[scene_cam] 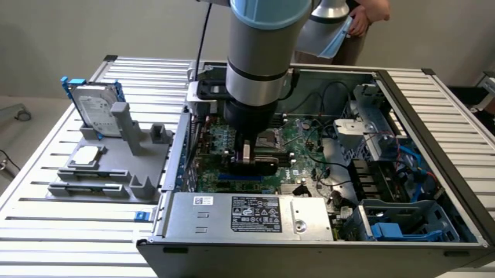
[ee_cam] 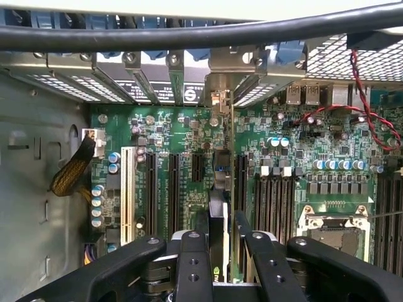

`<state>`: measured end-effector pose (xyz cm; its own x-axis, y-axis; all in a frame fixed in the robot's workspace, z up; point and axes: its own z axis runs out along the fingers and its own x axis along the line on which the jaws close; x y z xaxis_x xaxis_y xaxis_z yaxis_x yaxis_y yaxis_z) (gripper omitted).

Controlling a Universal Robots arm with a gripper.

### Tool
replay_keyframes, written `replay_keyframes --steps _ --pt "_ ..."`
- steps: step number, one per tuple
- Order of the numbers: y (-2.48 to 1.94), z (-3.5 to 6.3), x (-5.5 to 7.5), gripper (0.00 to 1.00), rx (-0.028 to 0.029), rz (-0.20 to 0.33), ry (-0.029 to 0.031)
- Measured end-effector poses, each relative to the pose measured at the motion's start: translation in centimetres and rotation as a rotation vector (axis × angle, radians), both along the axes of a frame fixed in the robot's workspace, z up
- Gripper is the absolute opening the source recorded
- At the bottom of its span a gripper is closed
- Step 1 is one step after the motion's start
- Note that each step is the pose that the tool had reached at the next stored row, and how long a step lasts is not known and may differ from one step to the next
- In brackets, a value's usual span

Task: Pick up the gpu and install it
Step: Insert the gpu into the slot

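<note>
The gpu (ee_cam: 221,217) stands on edge between my fingers (ee_cam: 192,258), black and thin, running away toward the case's rear wall. Its silver end bracket (ee_cam: 221,94) lies against an open rear slot. My gripper (ee_cam: 221,251) is shut on the card's near end. The card hangs over the long black slots of the green motherboard (ee_cam: 170,132); whether its edge is pressed into one I cannot tell. In the exterior view my gripper (scene_cam: 249,152) reaches down into the open computer case (scene_cam: 402,92), with the gpu (scene_cam: 261,164) a dark bar just under it.
A grey parts holder (scene_cam: 108,174) on the exterior view's left carries a hard drive in a blue frame (scene_cam: 97,107) and a processor chip (scene_cam: 87,153). The silver power supply (scene_cam: 247,214) fills the case's near end. Cables (ee_cam: 189,34) cross close to the wrist. A person (scene_cam: 363,17) stands behind the table.
</note>
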<state>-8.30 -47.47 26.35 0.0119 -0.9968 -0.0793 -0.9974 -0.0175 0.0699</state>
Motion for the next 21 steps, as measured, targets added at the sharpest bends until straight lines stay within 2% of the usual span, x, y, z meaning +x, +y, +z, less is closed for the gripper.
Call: replay_keyframes --steps 4,9,16,21 --pt "-0.07 -0.07 0.0 0.27 0.0025 0.0 0.0055" --pt "-0.13 -0.16 0.01 0.27 0.0058 0.0 0.0084" --pt "-0.21 -0.17 0.38 0.27 0.0114 0.0 0.016" --pt "-0.25 -0.17 0.39 0.27 0.0121 0.0 0.0266"
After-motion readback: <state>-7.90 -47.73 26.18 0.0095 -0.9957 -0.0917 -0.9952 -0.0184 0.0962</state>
